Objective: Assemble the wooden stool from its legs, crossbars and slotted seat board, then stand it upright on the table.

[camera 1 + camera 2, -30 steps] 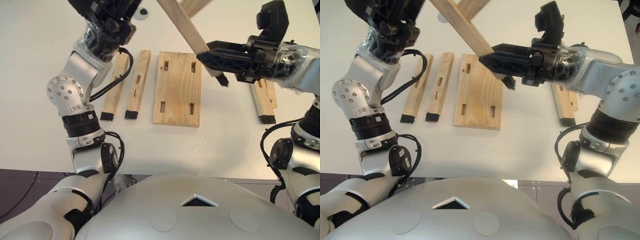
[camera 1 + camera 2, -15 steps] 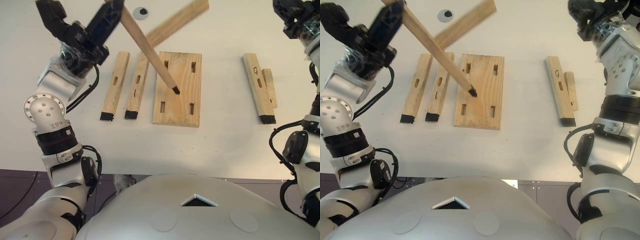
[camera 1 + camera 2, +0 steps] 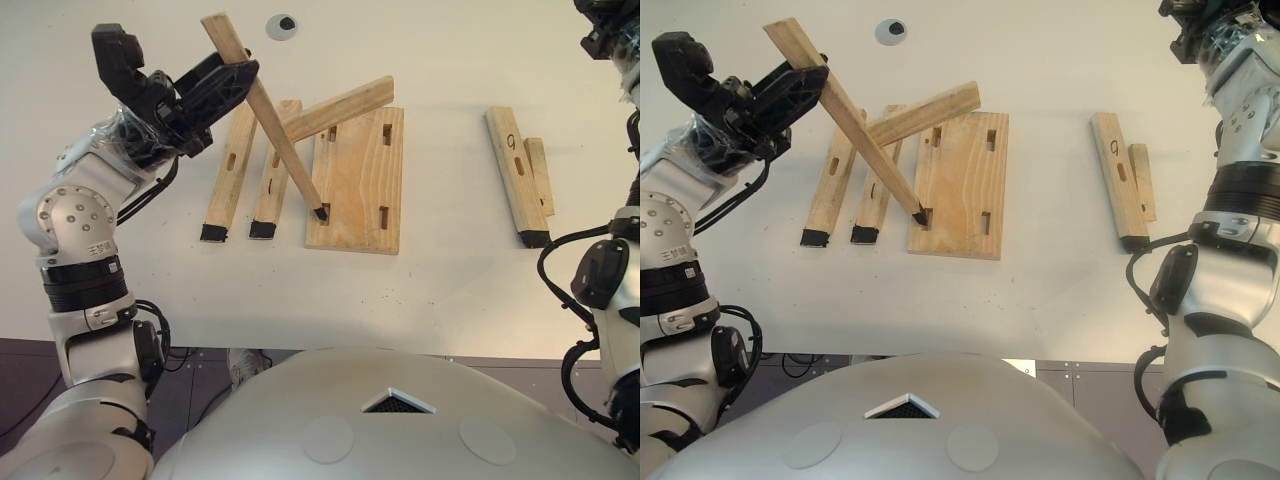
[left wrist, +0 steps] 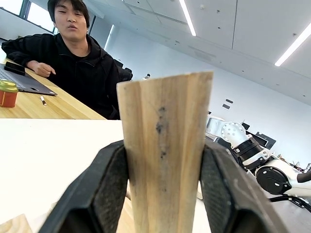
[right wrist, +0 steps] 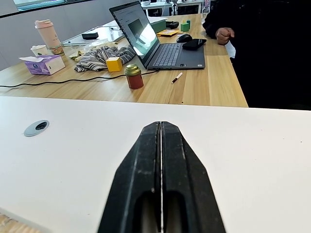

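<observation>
At the near-left slot of the flat pale wooden slotted seat board (image 3: 358, 170), with left gripper (image 3: 232, 78) fingers clenched on the tilted black-tipped wooden leg (image 3: 272, 135), bring upright, align squarely, press gently. Park right gripper (image 5: 160, 130), fingers pressed together and empty, well right of board.

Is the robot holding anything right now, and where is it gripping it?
Its left hand grips a wooden leg near the upper end; the right hand is shut and empty.
</observation>
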Robot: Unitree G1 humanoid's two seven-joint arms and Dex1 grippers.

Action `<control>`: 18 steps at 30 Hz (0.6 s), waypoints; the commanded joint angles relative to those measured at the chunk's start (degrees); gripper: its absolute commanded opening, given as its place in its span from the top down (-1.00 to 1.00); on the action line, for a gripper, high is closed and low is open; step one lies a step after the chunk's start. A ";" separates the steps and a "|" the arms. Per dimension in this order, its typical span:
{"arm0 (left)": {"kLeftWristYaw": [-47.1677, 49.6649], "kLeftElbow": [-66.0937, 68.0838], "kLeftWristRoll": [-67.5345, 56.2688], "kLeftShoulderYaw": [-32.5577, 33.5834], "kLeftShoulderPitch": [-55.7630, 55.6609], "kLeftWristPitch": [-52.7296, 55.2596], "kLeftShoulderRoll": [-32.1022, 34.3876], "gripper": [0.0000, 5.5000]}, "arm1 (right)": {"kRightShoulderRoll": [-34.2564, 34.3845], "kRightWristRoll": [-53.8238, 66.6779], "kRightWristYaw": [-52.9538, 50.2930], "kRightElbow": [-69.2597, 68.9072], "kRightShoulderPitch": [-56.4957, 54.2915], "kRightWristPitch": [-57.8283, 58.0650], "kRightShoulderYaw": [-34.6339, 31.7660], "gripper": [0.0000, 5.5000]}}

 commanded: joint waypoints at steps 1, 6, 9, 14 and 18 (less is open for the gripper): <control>1.09 0.84 -1.06 0.91 -1.36 1.64 -0.96 0.27 | 0.97 -0.97 0.58 0.76 -0.85 1.04 0.76 1.00; 0.79 0.83 -2.82 2.57 -2.19 3.78 -0.16 0.27 | 0.83 -1.21 1.22 1.28 -0.77 1.38 1.42 1.00; 0.01 1.52 -2.16 2.66 -1.58 3.61 -0.32 0.27 | 0.98 -1.54 1.62 1.15 -0.80 1.76 1.60 1.00; -1.75 5.80 0.86 1.27 -2.00 0.89 -2.82 0.27 | 1.06 -2.18 2.11 1.93 -1.31 1.56 1.84 1.00; -1.50 5.53 0.99 1.16 -2.42 0.57 -3.92 0.27 | 1.17 -2.66 2.63 2.52 -1.78 1.22 2.22 1.00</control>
